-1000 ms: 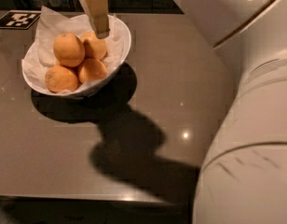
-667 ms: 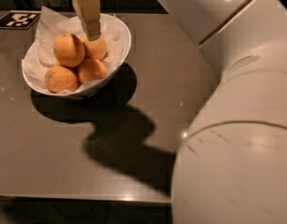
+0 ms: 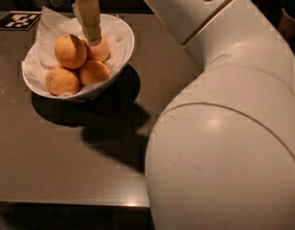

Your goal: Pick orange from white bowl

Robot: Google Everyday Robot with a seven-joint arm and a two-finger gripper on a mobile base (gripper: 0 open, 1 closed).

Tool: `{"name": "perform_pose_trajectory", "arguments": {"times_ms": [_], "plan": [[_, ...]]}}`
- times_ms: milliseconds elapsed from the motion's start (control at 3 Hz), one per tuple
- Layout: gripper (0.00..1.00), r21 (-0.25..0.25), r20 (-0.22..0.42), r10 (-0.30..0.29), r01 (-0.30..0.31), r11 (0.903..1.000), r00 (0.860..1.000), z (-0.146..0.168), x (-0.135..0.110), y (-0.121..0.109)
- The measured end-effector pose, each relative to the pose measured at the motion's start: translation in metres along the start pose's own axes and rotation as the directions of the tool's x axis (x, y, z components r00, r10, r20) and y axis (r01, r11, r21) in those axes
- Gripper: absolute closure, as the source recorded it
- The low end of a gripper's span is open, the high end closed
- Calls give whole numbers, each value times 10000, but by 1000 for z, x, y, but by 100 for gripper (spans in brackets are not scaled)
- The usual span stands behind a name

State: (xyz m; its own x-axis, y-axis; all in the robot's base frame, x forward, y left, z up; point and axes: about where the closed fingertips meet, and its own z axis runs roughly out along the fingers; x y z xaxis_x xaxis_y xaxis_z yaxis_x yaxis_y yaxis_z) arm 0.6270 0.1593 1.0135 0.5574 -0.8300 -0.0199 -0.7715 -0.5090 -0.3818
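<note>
The white bowl stands at the back left of the table, lined with crumpled white paper. Several oranges lie in it: one at the upper left, one at the back right, one in the middle and one at the front left. My gripper comes down from the top edge over the bowl. Its tan tip sits between the upper left orange and the back right orange, still well above them.
The bowl rests on a dark brown table. A black-and-white marker tag lies at the far left corner. My large white arm fills the right half of the view. The table's front edge runs along the bottom.
The gripper has shifted a little to the left over the bowl. The white arm has swung further left and now covers more of the view. The oranges have not moved.
</note>
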Motion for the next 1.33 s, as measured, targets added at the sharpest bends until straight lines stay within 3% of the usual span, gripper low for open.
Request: {"name": "perform_pose_trajectory", "arguments": {"times_ms": [333, 667, 1333], "plan": [[12, -218, 190, -194, 198, 9996, 9996, 14, -7, -6], [21, -469, 321, -218, 232, 9986, 9992, 30, -12, -11], [23, -1002, 608, -183, 243, 9947, 9980, 56, -23, -10]]}}
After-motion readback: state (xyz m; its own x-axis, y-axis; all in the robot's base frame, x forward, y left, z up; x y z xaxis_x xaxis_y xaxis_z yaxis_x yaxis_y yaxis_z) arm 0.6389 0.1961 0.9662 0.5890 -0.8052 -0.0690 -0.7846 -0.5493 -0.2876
